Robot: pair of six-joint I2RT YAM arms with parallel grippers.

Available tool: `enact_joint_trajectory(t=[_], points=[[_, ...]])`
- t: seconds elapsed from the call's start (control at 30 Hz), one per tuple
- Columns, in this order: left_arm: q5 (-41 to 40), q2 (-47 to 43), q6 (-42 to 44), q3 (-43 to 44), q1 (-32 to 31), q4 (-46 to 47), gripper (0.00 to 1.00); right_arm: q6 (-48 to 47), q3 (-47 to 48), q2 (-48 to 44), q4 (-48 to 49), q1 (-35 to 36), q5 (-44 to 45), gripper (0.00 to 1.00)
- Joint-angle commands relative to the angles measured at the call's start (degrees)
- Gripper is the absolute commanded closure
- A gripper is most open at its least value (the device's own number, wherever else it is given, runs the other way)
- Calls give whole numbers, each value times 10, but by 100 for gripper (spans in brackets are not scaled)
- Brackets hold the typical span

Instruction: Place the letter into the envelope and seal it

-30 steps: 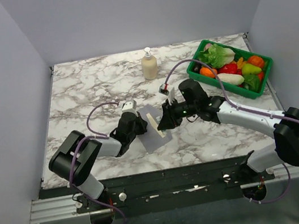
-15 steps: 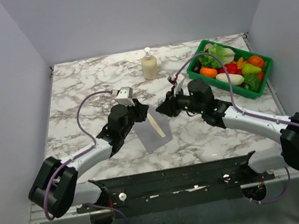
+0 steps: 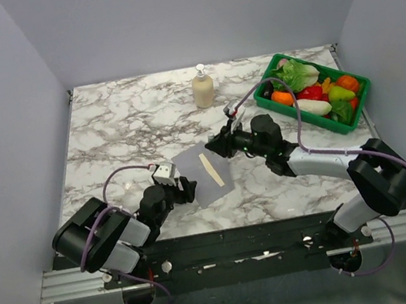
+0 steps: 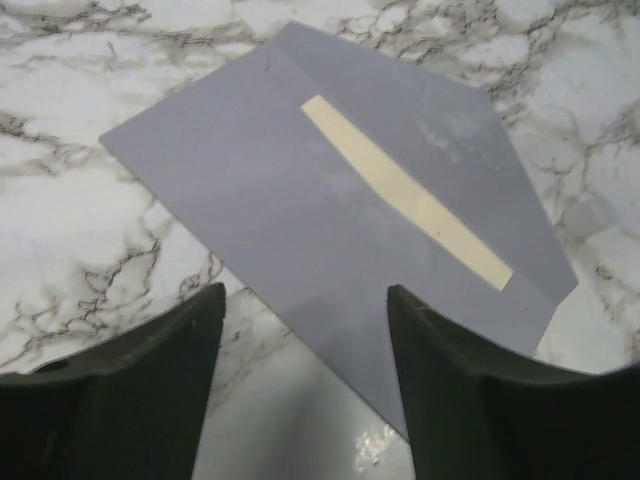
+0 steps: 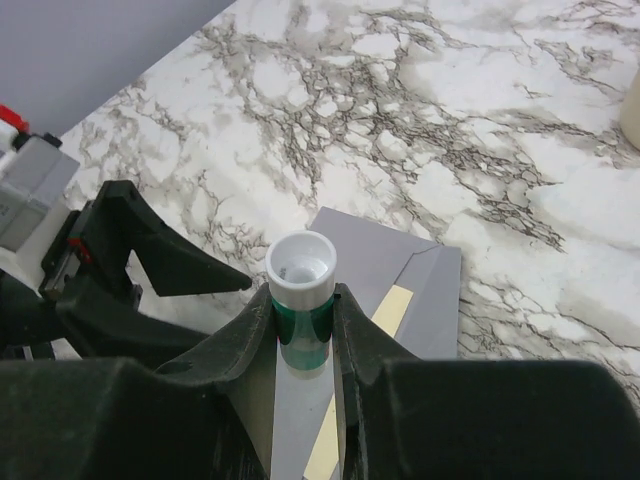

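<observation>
The grey envelope (image 3: 201, 177) (image 4: 300, 210) lies flat on the marble with its flap folded open toward the back right. A narrow cream strip of the letter (image 3: 211, 170) (image 4: 405, 192) (image 5: 393, 310) shows between pocket and flap. My left gripper (image 3: 186, 192) (image 4: 305, 335) is open at the envelope's near left edge and holds nothing. Just past the envelope's far corner, my right gripper (image 3: 216, 144) (image 5: 302, 306) is shut on a green glue stick with a white end (image 5: 300, 272). The stick hangs above the envelope (image 5: 385, 250).
A beige pump bottle (image 3: 202, 88) stands at the back centre. A green basket (image 3: 298, 113) of toy vegetables sits at the back right. The left gripper's fingers (image 5: 165, 255) show in the right wrist view, left of the envelope.
My left gripper has opened, let go of the envelope and drawn back toward the near edge. The envelope now lies flat. The right gripper with the glue stick moved slightly toward the back.
</observation>
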Motion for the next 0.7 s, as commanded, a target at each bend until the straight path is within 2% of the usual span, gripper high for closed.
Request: enact_joint_trajectory(t=[0.0, 0.1, 0.4, 0.67], points=[[-35, 65, 56, -22, -9, 270, 20, 8, -7, 8, 58, -2, -6, 99], [-35, 119, 87, -21, -22, 349, 18, 1, -9, 10, 47, -1, -4, 99], [-5, 155, 202, 16, -61, 348, 17, -15, -16, 16, 25, -2, -1, 99], [37, 180, 224, 10, -63, 347, 20, -21, -11, 30, 20, -1, 1, 99]])
